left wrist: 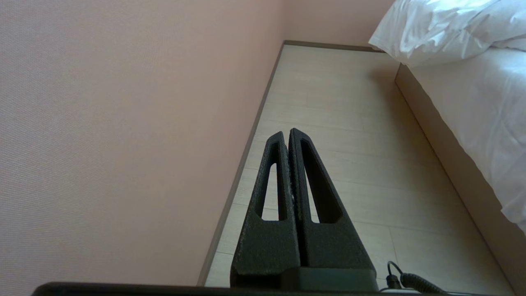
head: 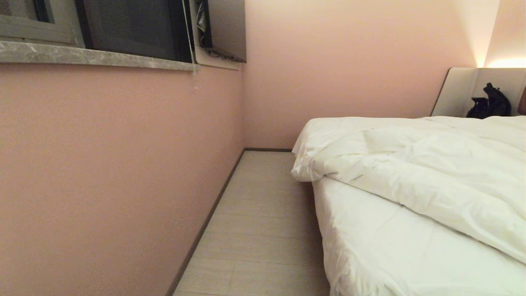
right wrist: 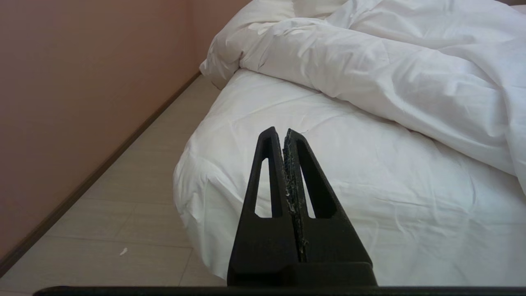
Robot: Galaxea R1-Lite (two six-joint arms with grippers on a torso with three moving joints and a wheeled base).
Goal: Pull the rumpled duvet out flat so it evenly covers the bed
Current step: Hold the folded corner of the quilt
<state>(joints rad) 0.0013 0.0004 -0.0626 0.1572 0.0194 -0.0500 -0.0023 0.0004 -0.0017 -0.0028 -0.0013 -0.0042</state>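
Neither arm shows in the head view. The left hand (left wrist: pixel 287 133) hangs over the pale plank floor (left wrist: pixel 337 135) beside the pink wall (left wrist: pixel 123 123), its black fingers pressed together, empty. The right hand (right wrist: pixel 279 132) points at the bed (right wrist: pixel 328 164), likewise closed tight on nothing. The puffy, creased duvet (head: pixel 431 164) lies bunched at 2 o'clock, leaving smooth sheet bare.
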